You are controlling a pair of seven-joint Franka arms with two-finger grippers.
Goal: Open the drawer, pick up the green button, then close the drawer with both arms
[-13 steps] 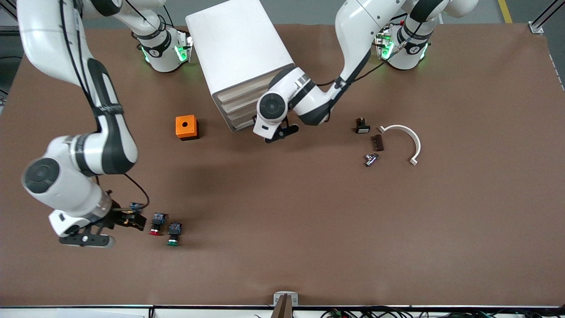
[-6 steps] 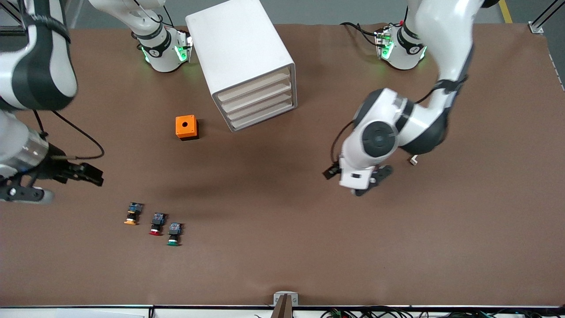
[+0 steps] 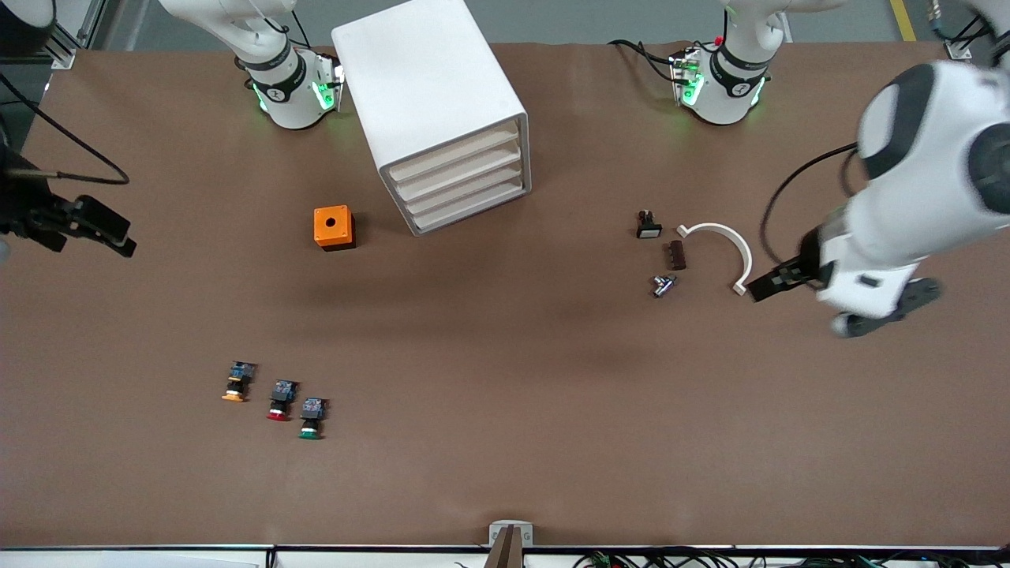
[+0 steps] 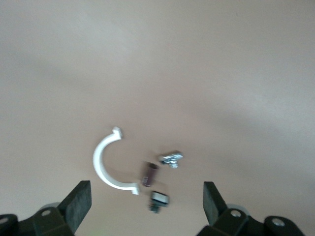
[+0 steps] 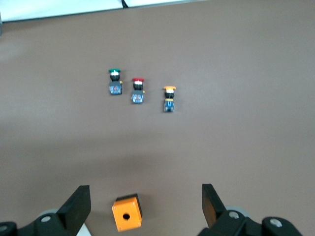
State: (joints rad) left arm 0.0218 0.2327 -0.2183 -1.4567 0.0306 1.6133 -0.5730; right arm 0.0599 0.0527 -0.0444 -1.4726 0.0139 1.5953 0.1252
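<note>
The white cabinet [image 3: 430, 95] stands with all its stacked fronts shut, the drawer [image 3: 467, 196] among them. The green-capped button [image 3: 310, 420] lies on the table nearer the front camera, beside a red-capped one [image 3: 279, 401] and an orange-capped one [image 3: 234, 382]. It also shows in the right wrist view [image 5: 114, 81]. My right gripper [image 3: 99, 227] is open and empty, up over the right arm's end of the table; its wrist view [image 5: 143, 204] shows the jaws wide apart. My left gripper [image 3: 777, 280] is open and empty [image 4: 146, 204] over the small parts at the left arm's end.
An orange box [image 3: 334, 227] with a round hole sits beside the cabinet and shows in the right wrist view [image 5: 127, 212]. A white curved clamp [image 3: 746, 256], a black switch [image 3: 648, 226], a brown piece [image 3: 676, 255] and a metal piece [image 3: 663, 284] lie under the left gripper.
My left gripper left the cabinet's front and swung out toward the left arm's end. My right gripper rose away toward the right arm's end.
</note>
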